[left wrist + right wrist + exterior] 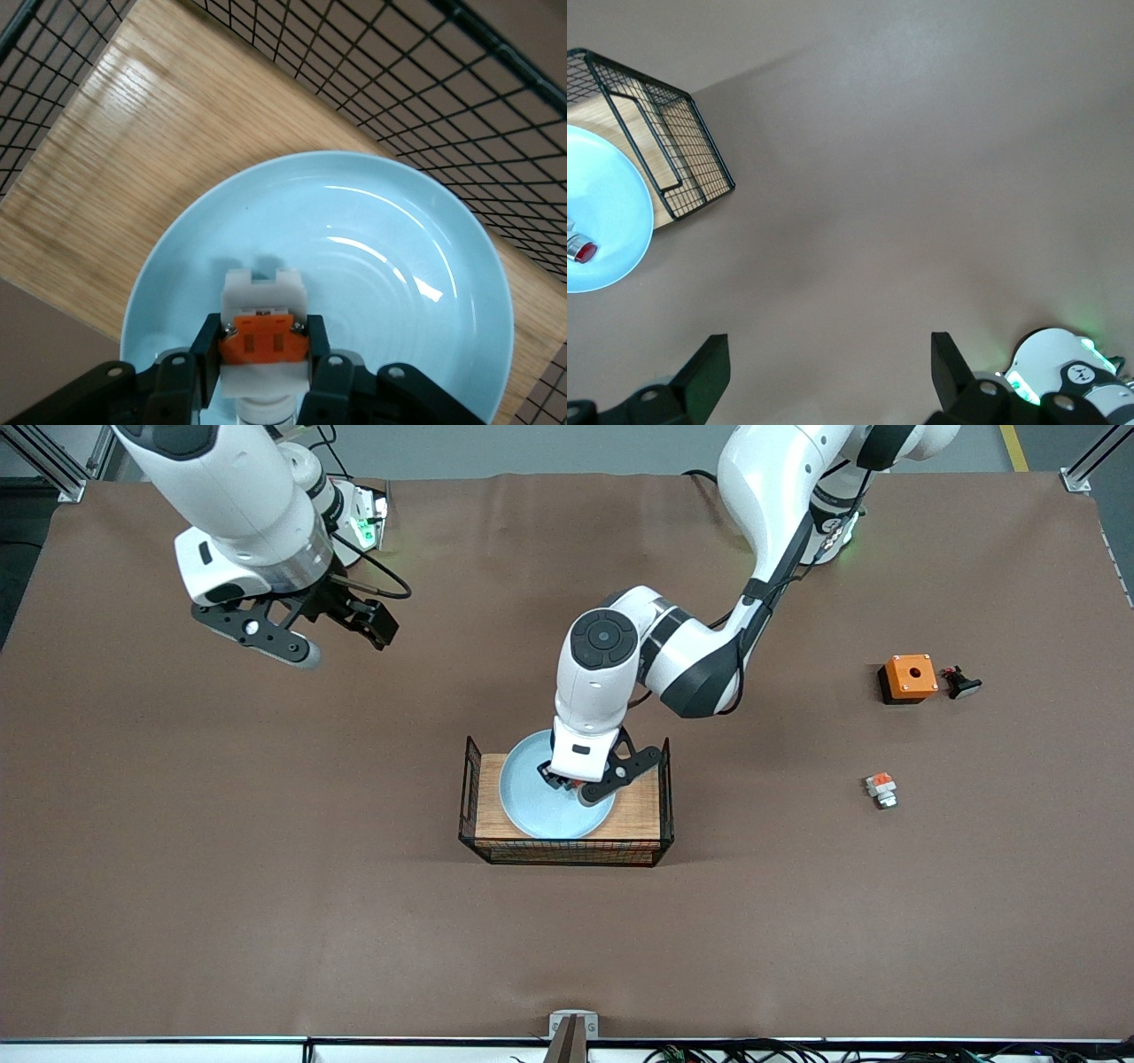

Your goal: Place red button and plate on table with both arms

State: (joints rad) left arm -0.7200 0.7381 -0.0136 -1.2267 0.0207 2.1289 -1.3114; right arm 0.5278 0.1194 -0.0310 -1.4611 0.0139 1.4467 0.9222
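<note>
The pale blue plate (530, 802) (399, 292) lies on the wood top of a black wire crate (567, 852) in the middle of the brown table (266, 886). My left gripper (569, 783) (264, 335) reaches down into the plate and is shut on the red button (263, 343), its black fingers pressing both sides of the orange-red face. The button's white body points out over the plate's floor. My right gripper (341, 636) (828, 343) hangs open and holds nothing, over bare table toward the right arm's end. The right wrist view shows part of the plate (607, 199) at its edge.
Toward the left arm's end lie an orange box with a hole (910, 677), a small black part (961, 683) beside it, and a similar white and orange switch part (881, 787) nearer the front camera. The crate's wire walls (416, 97) rise around the plate.
</note>
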